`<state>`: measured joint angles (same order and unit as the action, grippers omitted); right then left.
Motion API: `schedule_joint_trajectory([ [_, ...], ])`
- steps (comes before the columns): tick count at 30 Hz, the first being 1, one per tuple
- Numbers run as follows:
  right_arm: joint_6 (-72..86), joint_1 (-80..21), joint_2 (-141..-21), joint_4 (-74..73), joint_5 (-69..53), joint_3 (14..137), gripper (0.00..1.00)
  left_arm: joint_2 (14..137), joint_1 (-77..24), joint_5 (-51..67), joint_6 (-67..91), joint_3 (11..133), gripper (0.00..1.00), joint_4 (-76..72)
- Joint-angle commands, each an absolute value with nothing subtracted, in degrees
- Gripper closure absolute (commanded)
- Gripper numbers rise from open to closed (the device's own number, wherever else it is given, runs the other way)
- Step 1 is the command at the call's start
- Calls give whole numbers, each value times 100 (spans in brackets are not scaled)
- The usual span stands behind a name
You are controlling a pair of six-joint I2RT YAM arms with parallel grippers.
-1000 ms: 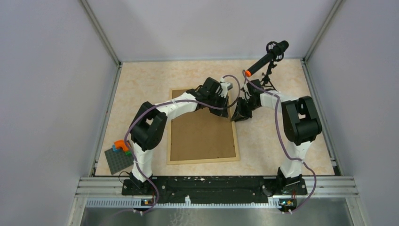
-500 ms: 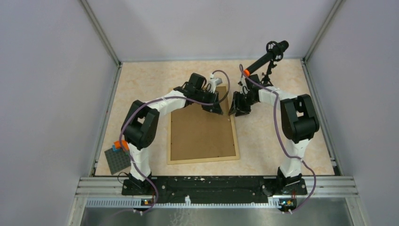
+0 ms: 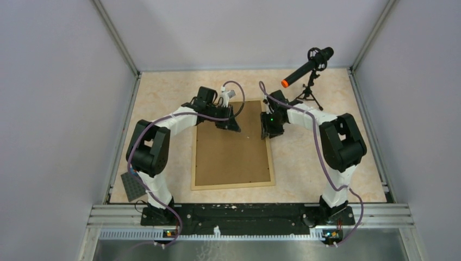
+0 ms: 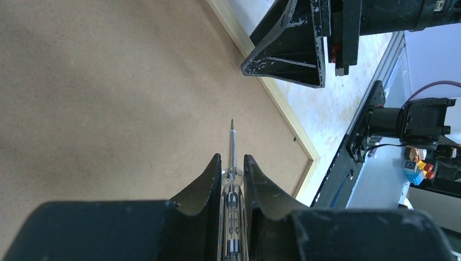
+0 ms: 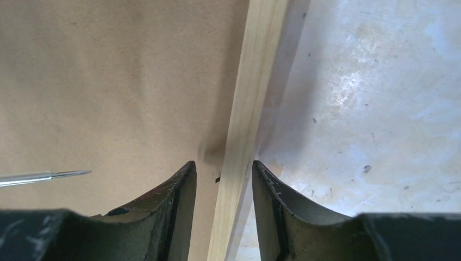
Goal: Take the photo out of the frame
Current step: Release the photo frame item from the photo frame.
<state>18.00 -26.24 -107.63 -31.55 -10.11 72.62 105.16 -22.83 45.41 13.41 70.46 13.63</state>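
The frame (image 3: 234,157) is laid back-up on the table (image 3: 304,163), with its brown fibreboard showing inside the light-wood rim; the photo cannot be seen. A thin screwdriver (image 4: 232,142) is clamped in the closed left gripper (image 4: 232,159), pointed across the far part of the board. The right gripper (image 5: 223,164) is closing, with its jaws set astride the frame's right rail and nothing gripped.
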Motion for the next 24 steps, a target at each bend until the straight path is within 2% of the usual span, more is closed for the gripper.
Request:
schedule_joint_trajectory([
  [1,1890,-2753,-10720,-3350,-483,7251,59,10203,-2252,4579,1305,6977,100,1230],
  [12,2054,-2852,-10678,-3333,-474,6880,63,10266,-2217,4569,1369,6956,100,1145],
  [17,2142,-2852,-10909,-3465,-502,7009,79,10269,-2215,4513,1372,6938,100,1162],
  [21,2161,-2838,-11062,-3547,-490,7215,100,10267,-2189,4497,1371,6927,100,1171],
  [24,2143,-2778,-11338,-3661,-366,7653,100,10241,-2142,4481,1356,6894,100,1189],
])
